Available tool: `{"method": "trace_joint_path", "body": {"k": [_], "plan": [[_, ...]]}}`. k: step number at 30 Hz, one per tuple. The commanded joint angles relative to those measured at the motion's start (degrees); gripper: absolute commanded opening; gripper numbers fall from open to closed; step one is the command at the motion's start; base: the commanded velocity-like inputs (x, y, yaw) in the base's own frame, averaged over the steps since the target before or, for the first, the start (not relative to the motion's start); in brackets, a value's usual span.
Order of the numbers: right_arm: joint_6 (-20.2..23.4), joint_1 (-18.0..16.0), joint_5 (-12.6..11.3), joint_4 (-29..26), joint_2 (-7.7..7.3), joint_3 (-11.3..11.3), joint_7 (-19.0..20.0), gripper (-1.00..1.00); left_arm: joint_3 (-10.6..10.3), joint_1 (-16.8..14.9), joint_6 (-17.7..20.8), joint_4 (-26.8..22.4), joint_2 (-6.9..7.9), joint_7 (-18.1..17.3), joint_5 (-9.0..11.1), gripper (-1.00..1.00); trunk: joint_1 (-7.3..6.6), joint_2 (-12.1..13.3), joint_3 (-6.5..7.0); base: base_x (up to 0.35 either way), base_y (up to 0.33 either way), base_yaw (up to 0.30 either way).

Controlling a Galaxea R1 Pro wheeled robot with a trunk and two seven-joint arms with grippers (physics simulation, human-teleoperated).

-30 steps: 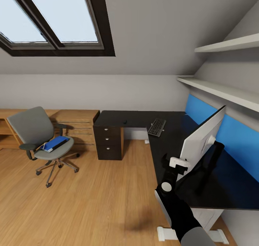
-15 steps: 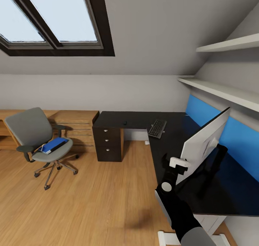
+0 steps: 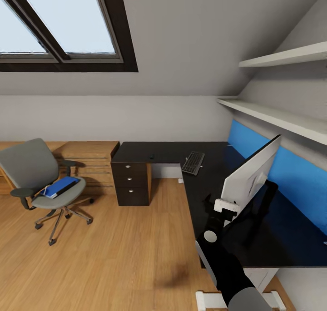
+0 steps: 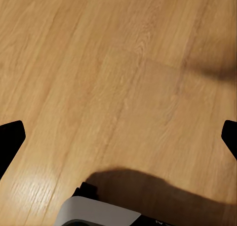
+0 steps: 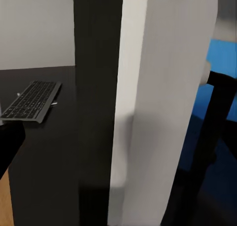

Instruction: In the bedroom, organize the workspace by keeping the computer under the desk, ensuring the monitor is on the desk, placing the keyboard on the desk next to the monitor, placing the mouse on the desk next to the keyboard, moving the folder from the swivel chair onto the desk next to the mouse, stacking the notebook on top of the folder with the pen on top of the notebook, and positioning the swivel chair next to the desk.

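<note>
My right gripper (image 3: pixel 225 206) is open around the edge of the wide monitor (image 3: pixel 250 177), whose white back faces me, tilted over the black desk (image 3: pixel 168 150). In the right wrist view the monitor's edge (image 5: pixel 148 107) is right up close, with one dark finger (image 5: pixel 9 142) beside it. The keyboard (image 3: pixel 193 162) lies on the desk corner and the small dark mouse (image 3: pixel 151 156) sits above the drawer unit (image 3: pixel 131 182). At the left stands the grey swivel chair (image 3: pixel 32 168) with the blue folder (image 3: pixel 61 186) on its seat. My left gripper (image 4: pixel 118 137) is open over the wooden floor.
Light wooden low cabinets (image 3: pixel 88 154) stand against the back wall behind the chair. A blue wall panel (image 3: pixel 295 179) and two white shelves (image 3: pixel 272 116) run along the right wall above the desk. The desk's white foot (image 3: pixel 206 298) is near my arm. Open wooden floor (image 3: pixel 118 247) lies between chair and desk.
The whole picture has shifted left, so the camera has moved. The monitor has shifted relative to the arm, along with the desk.
</note>
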Motion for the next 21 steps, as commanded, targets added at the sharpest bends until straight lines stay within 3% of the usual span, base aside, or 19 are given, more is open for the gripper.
{"method": "trace_joint_path", "body": {"k": [1, 21], "plan": [[-0.12, -0.07, 0.15, 0.06, 0.0, 0.06, -0.26, 1.0, -0.14, -0.05, -0.17, 0.02, -0.01, 0.2, 0.13, 1.0, 0.04, -0.13, -0.11, 0.0, 0.0, -0.042], [-0.12, 0.0, 0.06, 0.11, 0.0, 0.05, -0.26, 1.0, -0.18, -0.05, -0.17, 0.46, -0.01, -0.04, 0.13, 1.0, 0.04, -0.13, 0.37, -0.004, -0.007, -0.047]]}}
